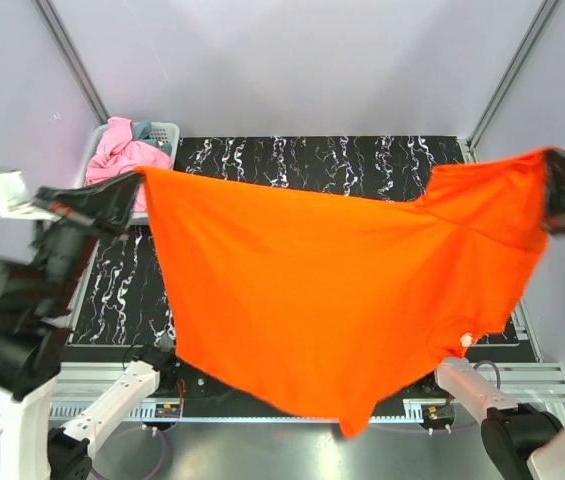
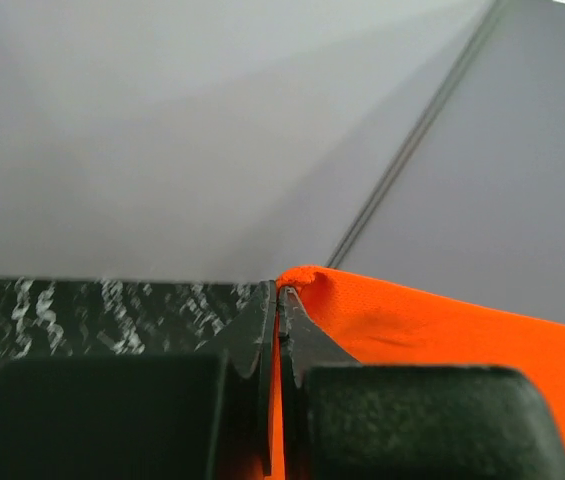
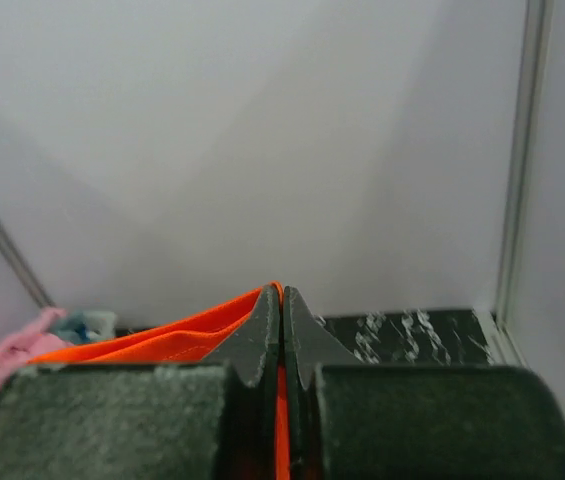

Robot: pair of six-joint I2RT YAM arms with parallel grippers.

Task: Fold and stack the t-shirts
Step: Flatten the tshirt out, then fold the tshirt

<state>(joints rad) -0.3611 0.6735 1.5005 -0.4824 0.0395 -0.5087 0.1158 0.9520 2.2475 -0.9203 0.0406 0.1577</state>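
At the bottom centre of the overhead view, the lowest fold of the orange t-shirt [image 1: 332, 290] dips to a point over the near edge of the worktop [image 1: 342, 160]. The shirt hangs in the air as a broad sheet across the middle of the frame, sagging between its two held ends.

The left end effector [image 1: 134, 183], at mid left, is clamped on one top corner; its wrist view shows the jaws pressed together with orange cloth pinched between them. The right end effector [image 1: 554, 190], at the right edge, grips the opposite end the same way, jaws closed on a thin line of orange.

Farther back, in the upper left, a white lattice basket [image 1: 165, 130] holds the pink t-shirt [image 1: 122, 152] and a bit of the blue-grey t-shirt [image 1: 143, 129].

The step in hand looks like spreading the first shirt before any fold. The next move probably calls for lowering both ends together so the cloth lands flat on the black marbled worktop — evenly, without the hanging point bunching underneath.
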